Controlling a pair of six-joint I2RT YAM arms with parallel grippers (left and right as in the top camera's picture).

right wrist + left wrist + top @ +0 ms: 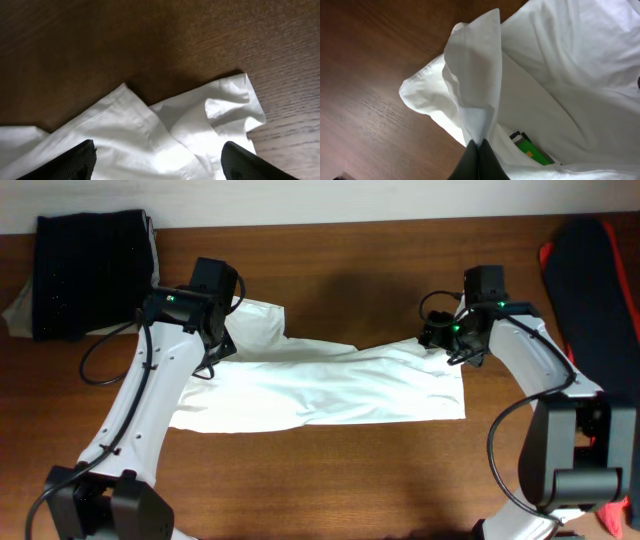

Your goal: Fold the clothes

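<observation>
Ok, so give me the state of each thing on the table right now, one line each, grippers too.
white garment: spread on the table, wrinkled, one fold pinched up.
green label: exposed on the cloth.
left gripper: shut on the white garment.
right gripper: open over the garment's corner, holding nothing.
black garment: lying at the far left, untouched.

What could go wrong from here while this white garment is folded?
1. The left fingers pinch only a thin peak of the large plain white thin-cloth garment; it may slip out when pulled.
2. The right fingers stand open over the cloth, holding nothing; if only the left side moves, the garment may fold crooked.
3. The garment's corner near the right fingers is curled over; folding now may trap that wrinkle.
</observation>
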